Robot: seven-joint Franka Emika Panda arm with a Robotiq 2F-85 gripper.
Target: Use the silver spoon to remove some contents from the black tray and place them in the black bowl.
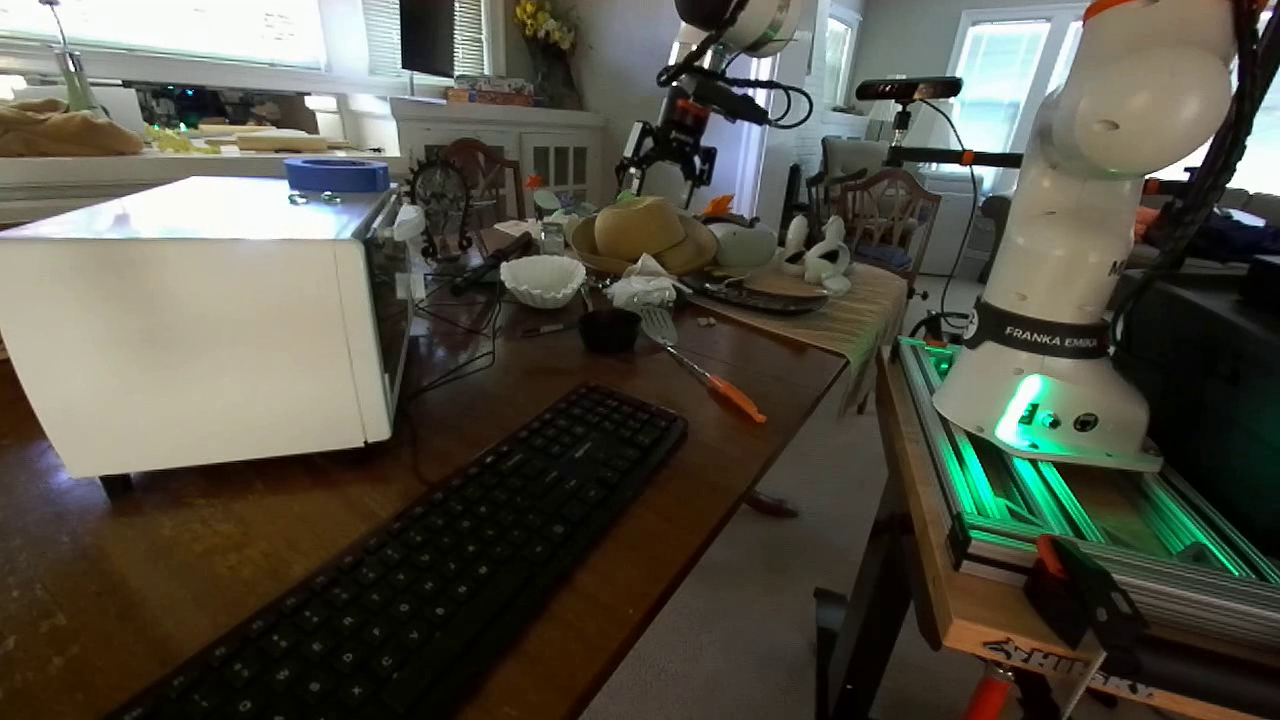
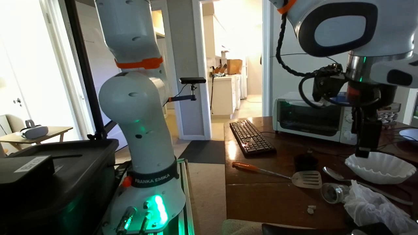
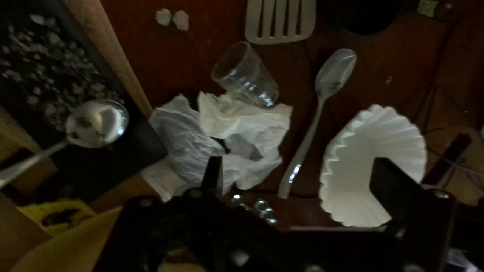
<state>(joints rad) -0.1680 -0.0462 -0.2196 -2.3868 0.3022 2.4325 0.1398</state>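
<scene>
The black tray (image 3: 130, 164) with pale bits lies at the left in the wrist view; it also shows in an exterior view (image 1: 755, 297). A silver spoon (image 3: 98, 122) has its bowl over the tray. Another silver spoon (image 3: 334, 73) lies on the table beside the white fluted bowl (image 3: 372, 162), also seen in an exterior view (image 2: 333, 174). The black bowl (image 3: 365, 15) is cut off at the wrist view's top; it shows in both exterior views (image 1: 610, 331) (image 2: 306, 162). My gripper (image 3: 298, 170) (image 1: 665, 180) is open and empty, above the table spoon's handle and white bowl (image 2: 364, 150).
A slotted spatula (image 2: 306, 179) with an orange handle lies beside the black bowl. A tipped glass (image 3: 245, 75) and crumpled white plastic (image 3: 189, 139) lie between tray and table spoon. A keyboard (image 1: 450, 540), toaster oven (image 1: 200, 330) and straw hat (image 1: 645, 235) stand around.
</scene>
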